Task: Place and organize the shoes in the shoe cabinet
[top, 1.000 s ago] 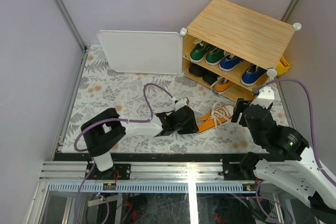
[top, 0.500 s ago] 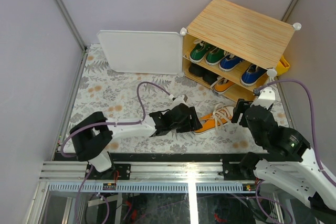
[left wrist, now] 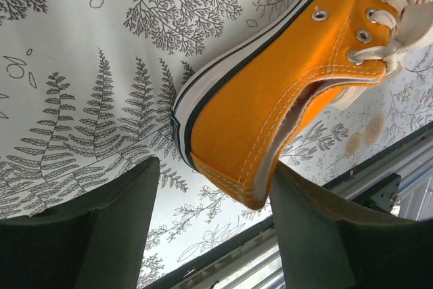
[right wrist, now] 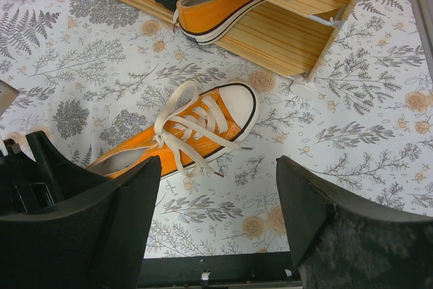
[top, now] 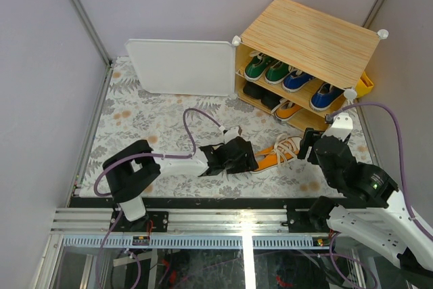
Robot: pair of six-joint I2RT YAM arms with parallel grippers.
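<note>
1 orange shoe (top: 279, 151) is lying loose on the table (top: 135, 120), its toe pointing toward the shoe cabinet (top: 308, 38). The left gripper (top: 247, 158) is reaching at its heel and the right gripper (top: 306, 145) is hovering just past its toe.

From the left wrist, the fingers (left wrist: 115, 235) are standing apart with the heel sitting between their tips, unclamped. Sliding deeper before closing is looking wise, so the pads span the heel squarely.

From the right wrist, the fingers (right wrist: 101, 214) are gaping and empty. The shoe is lying ahead between them, with its mate (right wrist: 216, 8) resting further ahead on the lower shelf.
</note>
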